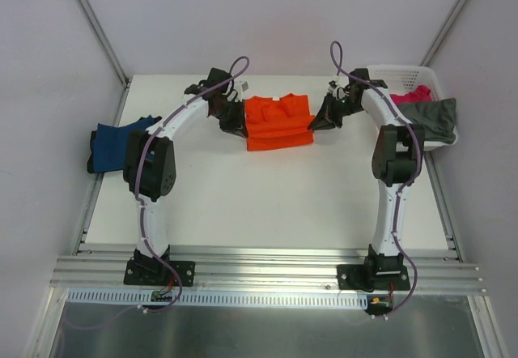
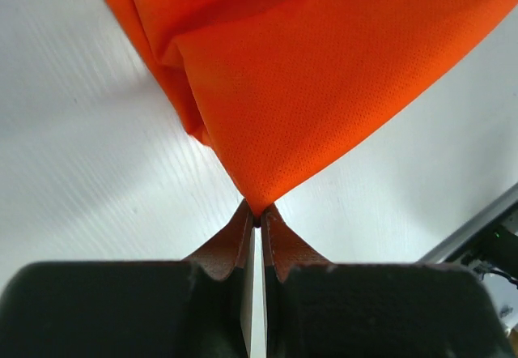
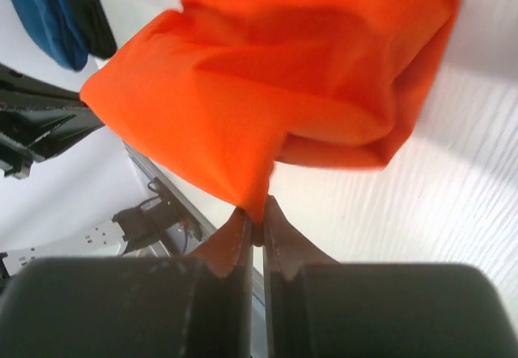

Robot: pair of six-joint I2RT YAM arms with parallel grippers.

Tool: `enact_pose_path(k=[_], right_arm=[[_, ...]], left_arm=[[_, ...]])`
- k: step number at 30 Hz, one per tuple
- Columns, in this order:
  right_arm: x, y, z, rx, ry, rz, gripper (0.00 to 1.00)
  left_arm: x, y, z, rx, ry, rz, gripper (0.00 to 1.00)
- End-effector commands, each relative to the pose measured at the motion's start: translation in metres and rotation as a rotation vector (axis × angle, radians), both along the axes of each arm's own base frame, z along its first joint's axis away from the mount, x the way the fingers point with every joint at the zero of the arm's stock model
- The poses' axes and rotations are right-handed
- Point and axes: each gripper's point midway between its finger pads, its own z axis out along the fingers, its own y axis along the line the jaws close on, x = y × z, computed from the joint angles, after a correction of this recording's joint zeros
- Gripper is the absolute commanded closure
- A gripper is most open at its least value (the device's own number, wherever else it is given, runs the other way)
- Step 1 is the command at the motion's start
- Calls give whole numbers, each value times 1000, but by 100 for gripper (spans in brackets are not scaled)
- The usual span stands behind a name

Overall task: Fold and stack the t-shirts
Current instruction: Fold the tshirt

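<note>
Two grippers are working one garment. The left gripper (image 2: 256, 219) is clamping shut on a corner of the orange t-shirt (image 1: 278, 121), and the right gripper (image 3: 256, 227) is pinching the opposite side, jaws squeezed on cloth. That shirt is lying part-folded at the far middle of the table (image 1: 267, 204). The navy t-shirt (image 1: 113, 146) is hanging off the left edge. The pink t-shirt (image 1: 413, 95) and the grey-olive t-shirt (image 1: 433, 119) are sitting in the white basket (image 1: 405, 73).

— How are my arms sitting?
— I see both bowed inward from their bases, left arm (image 1: 174, 123) and right arm (image 1: 388, 115), wrists facing each other.
— And the hands?
— My left hand (image 2: 256, 216) is pinched tight, and my right hand (image 3: 257, 227) too (each nips a corner of the orange t-shirt (image 1: 278, 121)).
</note>
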Motion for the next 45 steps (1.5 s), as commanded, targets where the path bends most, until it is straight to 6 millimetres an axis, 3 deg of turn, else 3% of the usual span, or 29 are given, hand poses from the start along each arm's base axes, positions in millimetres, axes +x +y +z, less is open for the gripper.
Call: enact_pose_path(k=[1, 2, 4, 5, 11, 16, 22, 25, 32, 36, 40, 45], right_arm=[[-39, -7, 76, 4, -120, 39, 99], [-49, -8, 77, 5, -112, 45, 99], [-67, -8, 83, 9, -94, 46, 99], [-83, -9, 83, 9, -76, 48, 99], [-139, -8, 98, 0, -56, 93, 100], [-177, -6, 98, -21, -37, 111, 99], [-238, 3, 98, -28, -14, 155, 99], [-248, 4, 95, -40, -37, 167, 100], [-241, 4, 84, -55, -42, 174, 99], [-238, 5, 77, -51, -37, 165, 99], [-239, 2, 66, -64, -31, 166, 99], [-223, -10, 56, -76, -19, 128, 99]], left_arm=[[-29, 14, 46, -56, -21, 12, 100], [-36, 15, 56, -67, -33, 10, 100], [-52, 17, 52, -76, -1, 4, 100], [-58, 18, 61, -89, -13, -2, 100], [-94, 25, 66, -112, -4, -31, 100], [-124, 30, 68, -139, 22, -31, 100], [-166, 40, 68, -165, 44, -22, 100], [-173, 43, 65, -158, 43, -18, 100], [-151, 35, 64, -154, 45, -40, 100], [-124, 25, 71, -167, 35, -52, 100], [-99, 15, 61, -169, 62, -57, 100], [-72, 4, 60, -182, 59, -62, 100]])
